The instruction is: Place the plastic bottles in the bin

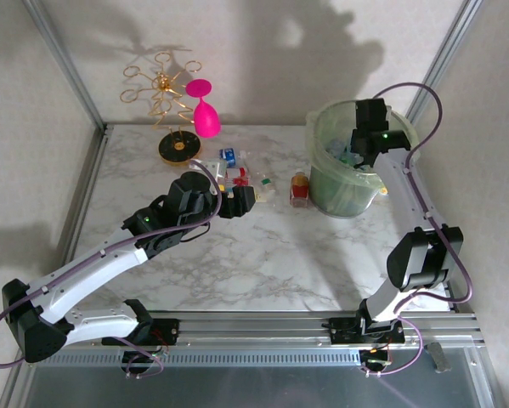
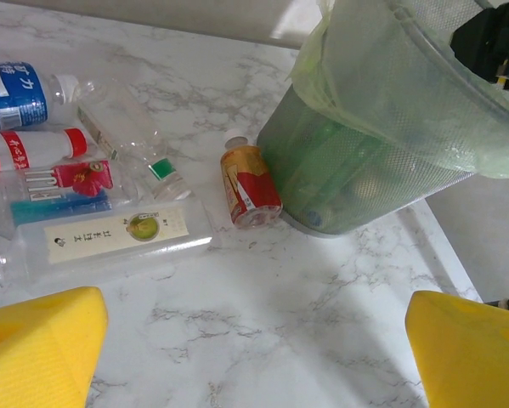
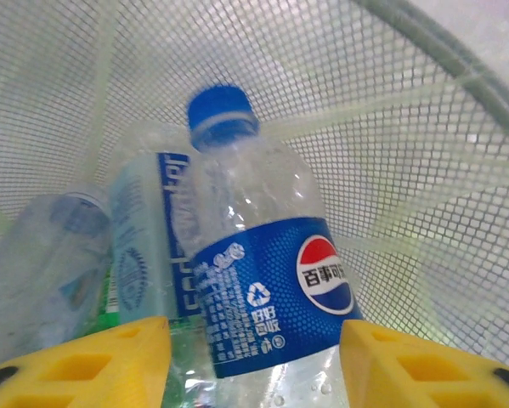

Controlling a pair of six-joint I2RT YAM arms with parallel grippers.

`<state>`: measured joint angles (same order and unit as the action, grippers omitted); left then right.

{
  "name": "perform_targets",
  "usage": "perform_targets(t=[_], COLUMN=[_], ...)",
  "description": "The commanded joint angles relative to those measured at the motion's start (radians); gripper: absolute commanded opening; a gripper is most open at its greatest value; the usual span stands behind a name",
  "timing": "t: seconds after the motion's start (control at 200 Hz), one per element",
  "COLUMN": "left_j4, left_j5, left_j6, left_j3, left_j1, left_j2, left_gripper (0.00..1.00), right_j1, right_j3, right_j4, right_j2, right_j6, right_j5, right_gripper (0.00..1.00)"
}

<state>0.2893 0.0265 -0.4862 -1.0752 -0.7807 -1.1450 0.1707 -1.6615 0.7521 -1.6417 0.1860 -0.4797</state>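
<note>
Marble table (image 1: pixel 254 263): left gripper (image 2: pixel 254 344) gapes, poised over loose bottles (image 2: pixel 122 234); right gripper (image 3: pixel 254 357) straddles a Pepsi bottle (image 3: pixel 262 280) inside the bin (image 3: pixel 424 170), grip unclear.

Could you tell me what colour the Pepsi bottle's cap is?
Blue cap, right wrist view.

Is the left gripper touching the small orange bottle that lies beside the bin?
Apart. In the left wrist view, a wide stretch of bare marble table separates the left gripper from the orange bottle.
</note>
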Motion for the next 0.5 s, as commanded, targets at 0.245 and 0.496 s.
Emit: perform_targets(t=[0.245,0.496], left_j4=[-0.018,-0.011], left_j5=[0.069,0.149], left_j6=[-0.013,-0.061], left_j3=[0.016,0.028], left_j1=[0.014,0.017], left_j2=[0.038,0.110], left_gripper=[0.90,0.91], right_j1=[0.226,0.494], right_j3=[-0.118,-0.111], right_j4=[0.060,-0.009], right_j2=[0.097,0.168], right_j6=[-0.069,-0.150], right_j5=[-0.045,-0.040], right_gripper=[0.63,0.62])
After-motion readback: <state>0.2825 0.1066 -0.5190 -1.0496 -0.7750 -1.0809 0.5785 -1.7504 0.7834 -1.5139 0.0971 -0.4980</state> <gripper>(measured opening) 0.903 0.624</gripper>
